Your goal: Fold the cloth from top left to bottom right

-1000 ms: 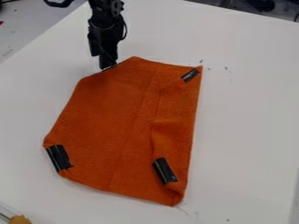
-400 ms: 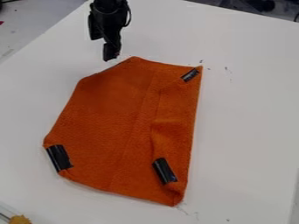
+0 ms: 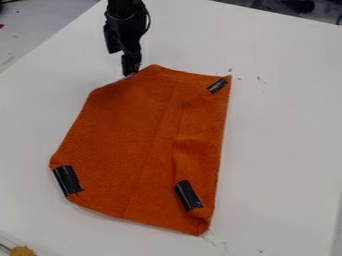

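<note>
The black gripper [image 3: 130,74] hangs at the upper left, its tip right at the cloth's top-left slanted edge. Whether it touches the cloth I cannot tell. The orange cloth [image 3: 133,135] lies on the white table, its right side folded over in a long strip. Black tape pieces mark its lower left, its lower right and its upper right corner.
The white table [image 3: 287,125] reaches around the cloth on all sides. At the bottom left corner of the view is a yellowish-brown object [image 3: 23,251] beside a thin rod. Dark items stand beyond the table's far edge at the top right.
The gripper first rose from the cloth's top-left edge, then came down again slightly to the right of where it had been. The cloth has kept its place and shape.
</note>
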Controlling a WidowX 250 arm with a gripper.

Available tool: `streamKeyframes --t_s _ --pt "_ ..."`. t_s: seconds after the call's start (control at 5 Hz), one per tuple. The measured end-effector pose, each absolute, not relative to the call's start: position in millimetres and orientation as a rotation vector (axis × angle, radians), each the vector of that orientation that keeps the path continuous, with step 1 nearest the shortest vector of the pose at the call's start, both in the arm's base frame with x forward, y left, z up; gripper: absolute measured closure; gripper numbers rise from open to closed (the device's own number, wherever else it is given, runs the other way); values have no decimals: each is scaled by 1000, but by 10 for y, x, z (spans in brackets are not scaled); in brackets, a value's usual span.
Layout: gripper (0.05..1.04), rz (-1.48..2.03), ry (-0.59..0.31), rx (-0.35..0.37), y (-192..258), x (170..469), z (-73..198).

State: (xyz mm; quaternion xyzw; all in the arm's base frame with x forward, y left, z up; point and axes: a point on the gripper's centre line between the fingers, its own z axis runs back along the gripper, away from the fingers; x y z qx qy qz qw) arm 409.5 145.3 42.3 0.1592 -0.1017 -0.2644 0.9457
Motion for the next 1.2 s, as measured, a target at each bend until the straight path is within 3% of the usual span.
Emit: streamKeyframes --t_s 0.4,0.6,0.8,1.0,1.2 --pt "84 -550 -190 235 1439 4117 165" --pt "133 -560 -200 229 1443 4151 166" --pt "410 -573 -207 234 1445 4167 158" --pt "701 -601 -196 285 1515 4170 171" --pt "908 -634 -221 397 1565 4183 508"
